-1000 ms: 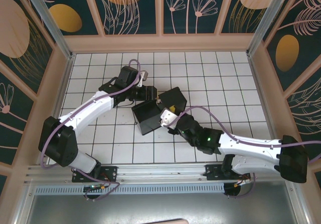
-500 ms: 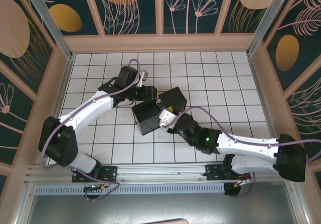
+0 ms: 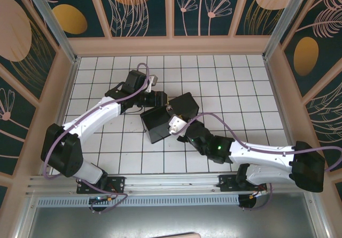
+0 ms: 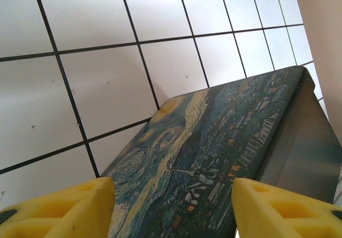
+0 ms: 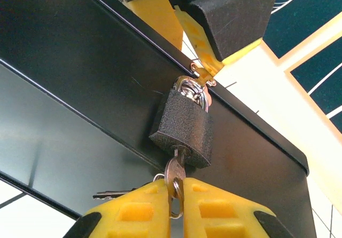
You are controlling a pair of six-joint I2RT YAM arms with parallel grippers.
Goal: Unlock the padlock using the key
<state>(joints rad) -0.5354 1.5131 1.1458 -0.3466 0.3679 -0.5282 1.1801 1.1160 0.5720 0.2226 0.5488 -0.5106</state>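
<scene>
A black padlock (image 5: pixel 181 126) hangs from the yellow hasp (image 5: pixel 206 70) on the dark side of the painted box (image 4: pixel 214 142). The silvery key (image 5: pixel 175 169) sits in the padlock's underside. My right gripper (image 5: pixel 177 206) is shut on the key's head, its yellow fingers pressed together around it. A second key (image 5: pixel 115 194) on the same ring sticks out to the left. My left gripper (image 4: pixel 171 206) straddles the box's starry painted lid, one yellow finger at each edge, not holding it. From above, the box (image 3: pixel 184 104) lies mid-table, with the left gripper (image 3: pixel 155 98) and the right gripper (image 3: pixel 179 125) on either side.
White tiled floor (image 3: pixel 240 88) with black grid lines surrounds the box. Low tan walls (image 3: pixel 171 46) with dark floral panels close in the back and sides. Both arms reach inward and meet at the box.
My right gripper's fingers have closed onto the key in the padlock, and the right arm has edged slightly toward the box. The left arm and the box have stayed put.
</scene>
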